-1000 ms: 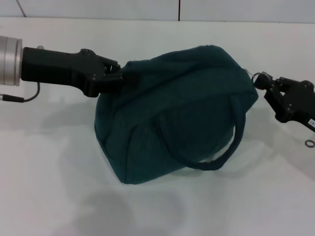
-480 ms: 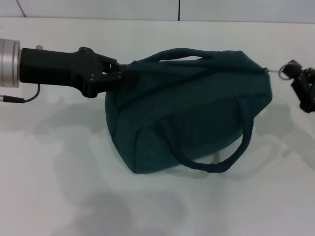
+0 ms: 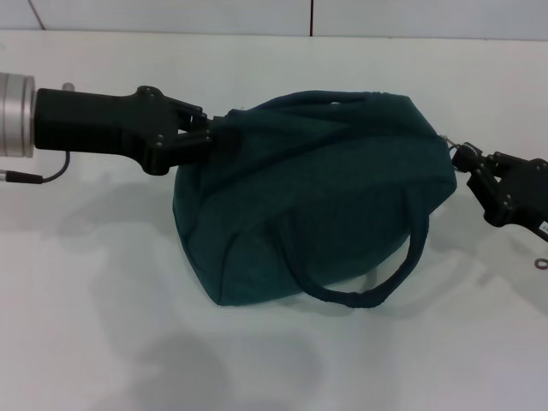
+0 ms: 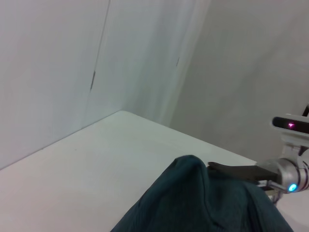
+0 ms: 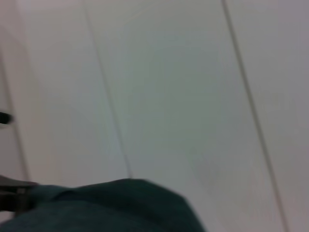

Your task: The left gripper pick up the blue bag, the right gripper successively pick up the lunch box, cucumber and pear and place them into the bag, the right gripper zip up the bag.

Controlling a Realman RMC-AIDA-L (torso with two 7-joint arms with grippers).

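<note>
Right gripper (image 3: 467,159) at 3 o'clock, pinching the zipper pull, has swung back against blue bag (image 3: 317,197); left gripper (image 3: 205,137) stays clamped at 9, zipping looks finished.

Even, bright overhead light is cast; soft shadows are thrown on the tabletop (image 3: 103,342) below the blue bag (image 3: 317,197); the right wrist view is blurred.

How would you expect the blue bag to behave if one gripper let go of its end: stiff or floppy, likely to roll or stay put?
Probably floppy: the bag is creased fabric with a drooping handle. It bulges, so likely weighted. Held by left gripper and right gripper, it would probably slump, not roll.
</note>
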